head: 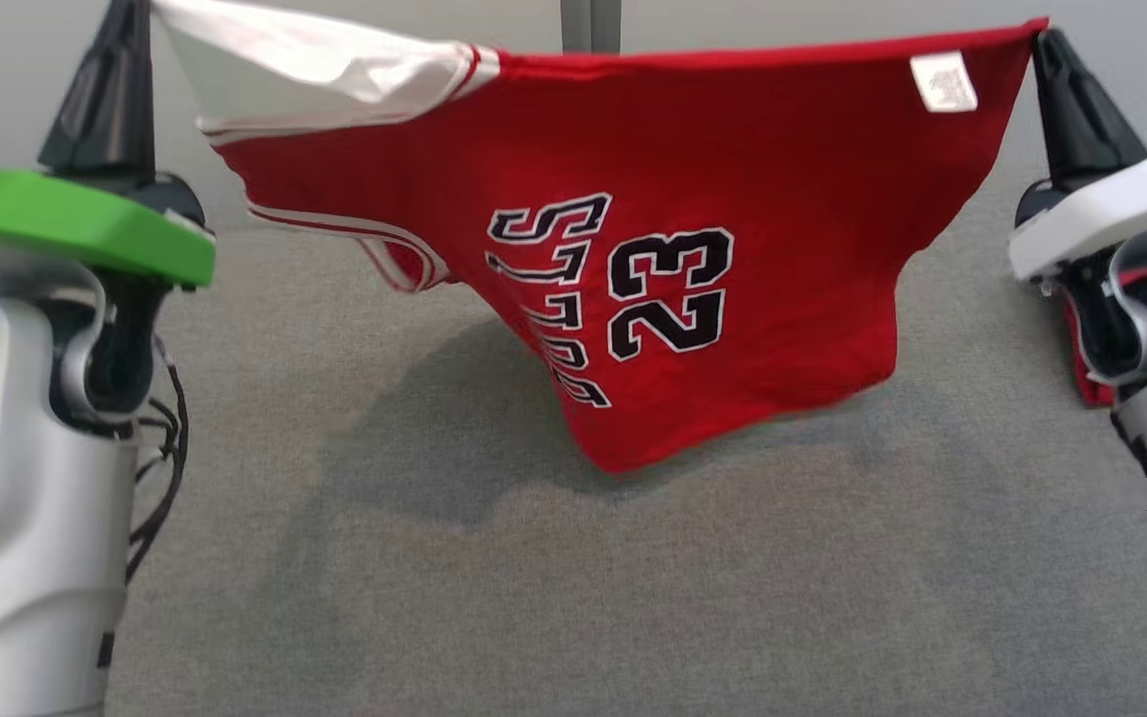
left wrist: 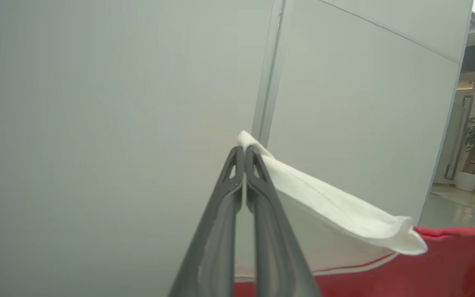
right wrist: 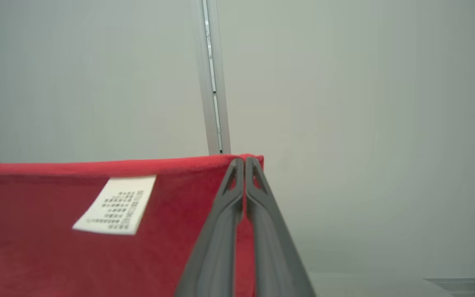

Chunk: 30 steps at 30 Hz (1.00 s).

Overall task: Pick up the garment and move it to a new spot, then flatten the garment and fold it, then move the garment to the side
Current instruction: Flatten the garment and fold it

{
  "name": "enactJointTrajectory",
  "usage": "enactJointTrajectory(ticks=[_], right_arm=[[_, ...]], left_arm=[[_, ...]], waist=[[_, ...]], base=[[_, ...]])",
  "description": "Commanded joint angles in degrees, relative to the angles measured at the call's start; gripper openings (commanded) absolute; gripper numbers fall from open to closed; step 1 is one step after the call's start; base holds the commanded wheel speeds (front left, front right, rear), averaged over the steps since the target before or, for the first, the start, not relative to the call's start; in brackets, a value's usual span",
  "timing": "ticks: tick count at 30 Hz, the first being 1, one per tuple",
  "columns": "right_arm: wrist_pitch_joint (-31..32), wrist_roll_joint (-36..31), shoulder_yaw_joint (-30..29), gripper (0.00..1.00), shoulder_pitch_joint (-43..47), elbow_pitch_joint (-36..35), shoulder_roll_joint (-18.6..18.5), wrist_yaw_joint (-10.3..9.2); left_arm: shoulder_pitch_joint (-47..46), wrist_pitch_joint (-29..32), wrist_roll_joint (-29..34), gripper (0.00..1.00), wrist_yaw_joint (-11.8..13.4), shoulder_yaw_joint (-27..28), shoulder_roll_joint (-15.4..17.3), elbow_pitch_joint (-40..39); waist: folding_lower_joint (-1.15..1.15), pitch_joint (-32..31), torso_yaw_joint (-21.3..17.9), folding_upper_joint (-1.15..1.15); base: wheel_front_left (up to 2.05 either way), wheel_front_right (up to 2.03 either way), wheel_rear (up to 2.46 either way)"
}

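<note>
Head view gives us the red fabric basketball jersey (head: 693,169) with white shoulder trim and black 23 lettering, stretched by its top edge and hanging over the grey felt-covered desk (head: 534,597). Our left fingers (left wrist: 223,214) pinch its white corner and our right fingers (right wrist: 223,218) its red corner. We judge this the carrying step. Next we should lower it onto a fresh spot, edge taut, so it lands flat.
</note>
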Motion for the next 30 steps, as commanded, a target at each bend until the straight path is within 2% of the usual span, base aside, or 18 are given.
enactJointTrajectory(ticks=[1,10,18,30], right_arm=[[0.42,0.21,0.21,0.0,-0.69,-0.35,-0.39,-0.08],[8.68,3.48,0.68,0.0,-10.23,-4.08,-4.59,-0.07],[13.59,4.56,0.59,0.0,-13.41,-5.18,-8.28,-0.08],[15.7,3.57,-0.09,0.0,-13.17,-5.94,-7.87,-0.07]], left_arm=[[-1.3,0.36,-0.72,0.0,-0.13,0.09,0.62,-0.41],[-13.21,6.88,-0.62,0.0,0.3,-2.0,2.06,-1.41],[-16.93,9.66,-0.92,0.0,1.85,-2.37,2.24,-0.42],[-18.33,12.2,-1.19,0.0,2.33,-4.01,1.6,-0.48]], waist=[[0.0,-1.2,-0.26,0.0],[0.0,-3.55,-0.84,0.0],[0.0,-4.22,-1.09,0.0],[0.0,-1.61,-1.47,0.0]], base=[[0.0,0.0,0.0],[0.0,0.0,0.0],[0.0,0.0,0.0],[0.0,0.0,0.0]])
